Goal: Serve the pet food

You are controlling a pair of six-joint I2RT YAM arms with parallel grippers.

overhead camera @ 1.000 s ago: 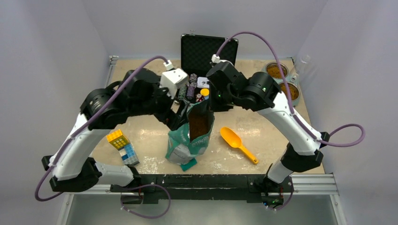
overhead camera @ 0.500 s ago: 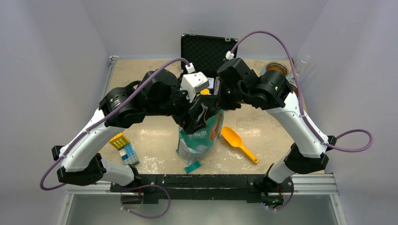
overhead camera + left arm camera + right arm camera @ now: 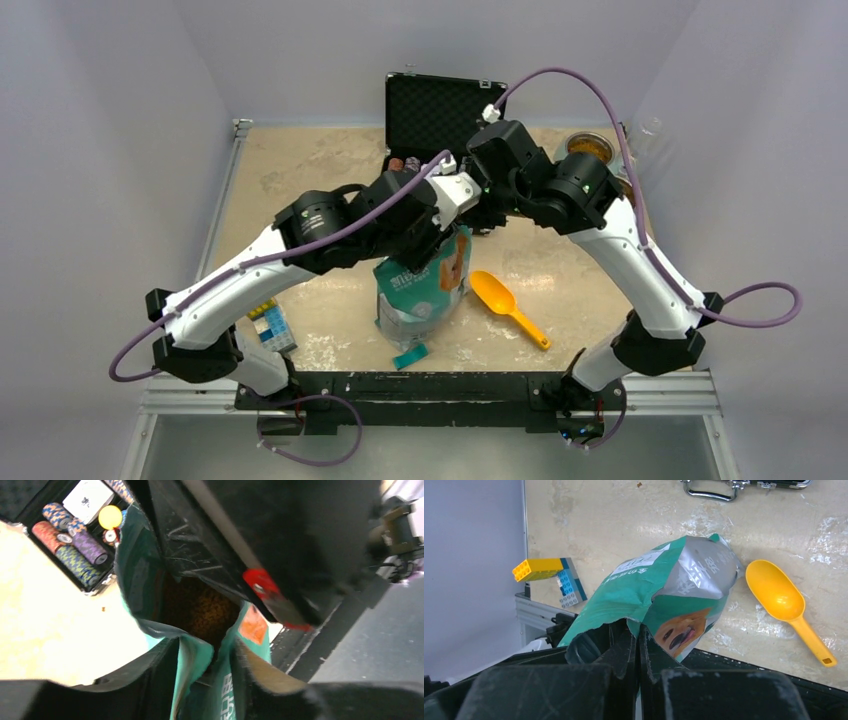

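though the right tool is clamped on the rim of the bag, we cannot tell whether the left tool, half-closed astride the other lip, grips it; if not, the bag on the bench could slump and spill its kibble.

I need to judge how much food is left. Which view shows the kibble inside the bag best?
The left wrist view: it looks down the open bag at the brown kibble. The right wrist view shows only the bag's printed outside; in the top view the left arm covers its mouth.
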